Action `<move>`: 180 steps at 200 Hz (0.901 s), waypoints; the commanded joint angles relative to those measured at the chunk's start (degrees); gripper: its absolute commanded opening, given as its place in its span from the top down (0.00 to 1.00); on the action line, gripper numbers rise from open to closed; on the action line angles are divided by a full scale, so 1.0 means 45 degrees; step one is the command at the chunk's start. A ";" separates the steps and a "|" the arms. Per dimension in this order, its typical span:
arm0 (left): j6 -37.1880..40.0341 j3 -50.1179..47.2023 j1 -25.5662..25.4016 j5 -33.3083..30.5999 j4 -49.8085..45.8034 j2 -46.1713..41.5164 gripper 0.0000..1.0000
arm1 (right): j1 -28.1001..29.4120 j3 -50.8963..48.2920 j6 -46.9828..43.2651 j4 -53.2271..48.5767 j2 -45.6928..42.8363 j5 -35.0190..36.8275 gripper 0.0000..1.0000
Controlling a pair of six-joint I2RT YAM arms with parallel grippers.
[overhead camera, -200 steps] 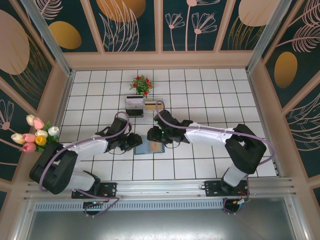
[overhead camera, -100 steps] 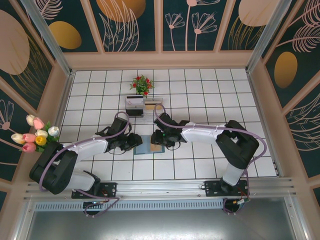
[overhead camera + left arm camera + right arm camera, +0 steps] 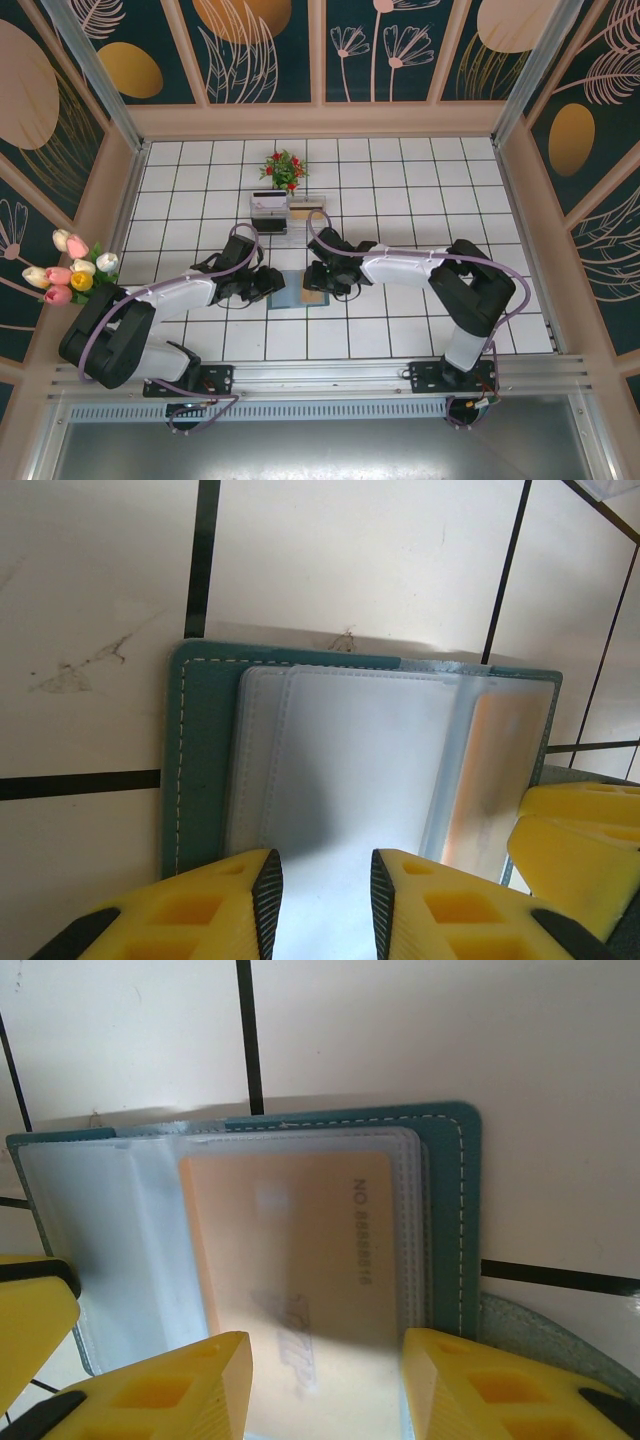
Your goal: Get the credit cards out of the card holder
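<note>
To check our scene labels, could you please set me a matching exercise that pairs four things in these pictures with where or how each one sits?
Things:
1. card holder
2. tan card
3. red-flowered plant
4. tulips

Places or states:
A. by the left wall
B. inside a clear sleeve
C. lying open on the tiles
D. just behind the clear rack

Pairs: 1-C, 2-B, 3-D, 4-A.

Beyond the left gripper (image 3: 276,286) and right gripper (image 3: 317,282) stand a clear rack (image 3: 280,212) and flowers (image 3: 284,168); each gripper blocks the other; outward, tiles (image 3: 430,205) lie free.
</note>
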 commanded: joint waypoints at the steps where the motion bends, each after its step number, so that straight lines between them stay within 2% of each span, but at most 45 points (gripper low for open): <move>1: 0.0216 -0.0124 -0.0062 -0.0423 -0.0534 0.0301 0.67 | 0.0016 0.0062 -0.0034 -0.0507 0.0392 0.0207 0.54; 38: 0.0225 -0.0134 -0.0057 -0.0423 -0.0536 0.0301 0.67 | 0.0035 0.0074 -0.0112 -0.0308 0.0644 -0.0103 0.53; 89: 0.0227 -0.0114 -0.0057 -0.0365 -0.0456 0.0487 0.67 | 0.0035 -0.0093 -0.0320 0.1083 0.0745 -0.1809 0.53; 144: 0.0306 0.0136 -0.0056 -0.0384 -0.0779 0.0066 0.68 | -0.0174 -0.0584 -0.0057 0.1454 0.0360 -0.1780 0.53; 180: 0.0270 0.0538 -0.0062 -0.0040 -0.0944 -0.0851 0.82 | -0.0258 -0.0907 0.0071 0.1714 0.0261 -0.1931 0.56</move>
